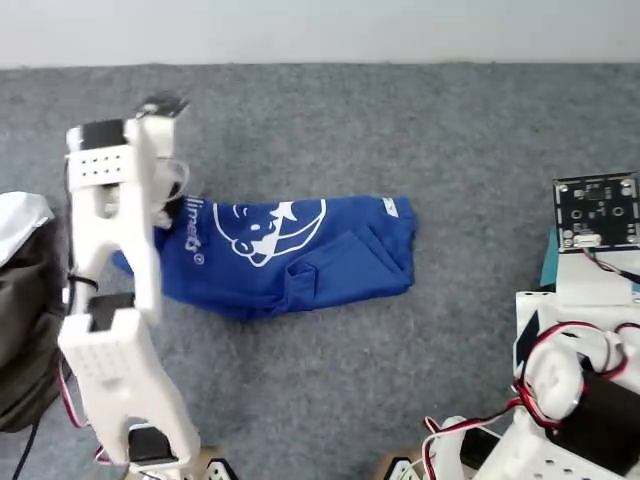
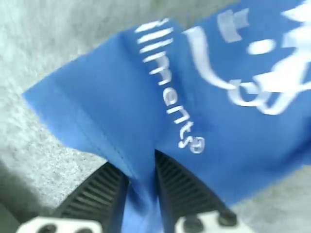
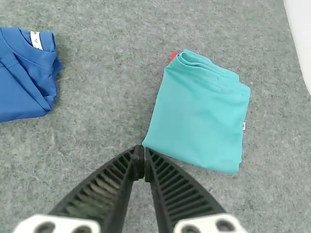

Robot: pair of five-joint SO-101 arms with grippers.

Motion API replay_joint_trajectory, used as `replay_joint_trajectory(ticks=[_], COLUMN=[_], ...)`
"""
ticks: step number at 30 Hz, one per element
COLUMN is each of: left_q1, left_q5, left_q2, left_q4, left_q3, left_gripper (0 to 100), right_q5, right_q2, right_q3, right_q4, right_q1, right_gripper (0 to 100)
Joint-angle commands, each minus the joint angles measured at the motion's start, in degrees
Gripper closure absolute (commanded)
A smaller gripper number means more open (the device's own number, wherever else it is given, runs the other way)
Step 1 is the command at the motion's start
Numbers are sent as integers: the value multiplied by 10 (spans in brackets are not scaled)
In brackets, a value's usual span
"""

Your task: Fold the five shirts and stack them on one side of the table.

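Note:
A blue shirt point(image 1: 290, 255) with white print lies partly folded across the middle of the grey table point(image 1: 400, 130). My left gripper point(image 2: 141, 167) is shut on that shirt's left edge, with a fold of blue cloth point(image 2: 121, 111) pinched between its black fingers point(image 2: 177, 182). In the high view the left arm point(image 1: 110, 250) stands over that same end of the shirt. A folded teal shirt point(image 3: 199, 114) lies flat at the right side of the table. My right gripper point(image 3: 141, 155) is shut with nothing in it, its tips just short of the teal shirt's near corner. The blue shirt's collar end point(image 3: 24, 82) lies farther off.
A dark heap of clothes point(image 1: 25, 320) with a white piece point(image 1: 20, 215) on top sits at the left edge. The right arm's body and wiring point(image 1: 570, 390) fill the near right corner. A white surface point(image 3: 299, 29) borders the teal shirt's far side.

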Motion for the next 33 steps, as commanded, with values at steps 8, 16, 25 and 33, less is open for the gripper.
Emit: replay_joint_trajectory(ticks=[8, 16, 25, 33], left_q1=[236, 353, 389, 418], left_q5=[97, 113, 134, 134], left_q2=[-139, -113, 25, 194], left_q4=[3, -93, -107, -29], left_q3=[56, 52, -120, -350], left_gripper=[988, 988, 988, 981], right_q5=[1, 2, 4, 4], right_q2=[7, 7, 1, 5], right_q3=[-19, -19, 38, 41], right_q4=[19, 20, 19, 17], right_q1=[5, 5, 5, 5], right_gripper=[987, 987, 987, 986])
